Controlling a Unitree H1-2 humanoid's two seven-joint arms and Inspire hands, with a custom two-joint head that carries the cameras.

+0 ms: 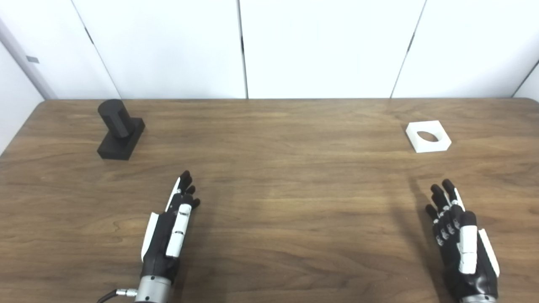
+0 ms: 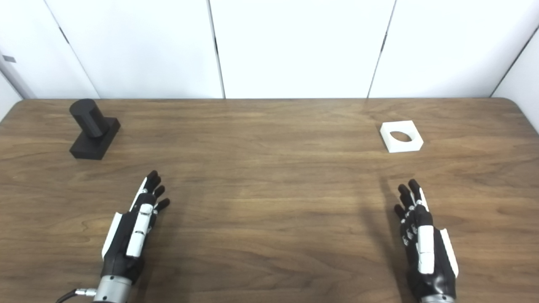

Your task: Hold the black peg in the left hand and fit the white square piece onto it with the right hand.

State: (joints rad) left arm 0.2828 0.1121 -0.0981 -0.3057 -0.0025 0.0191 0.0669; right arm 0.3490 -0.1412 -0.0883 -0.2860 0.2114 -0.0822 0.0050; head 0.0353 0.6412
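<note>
Matte black peg [image 1: 120,128], a cylinder on an oblong base, stands far left on the wood-grain desk [image 1: 278,185]. White square piece [image 1: 428,136] with round hole lies flat far right. Left hand [image 1: 170,229] and right hand [image 1: 461,242] empty, fingers extended. White wall panels [image 1: 320,46] behind.

Bright, even overhead light washes the white wall panels [image 1: 324,46] nearly featureless. The worktop [image 1: 294,202] carries a faint sheen and soft shadows stretch inward beside each hand (both views slightly soft, with straight edges bowing near the corners).
</note>
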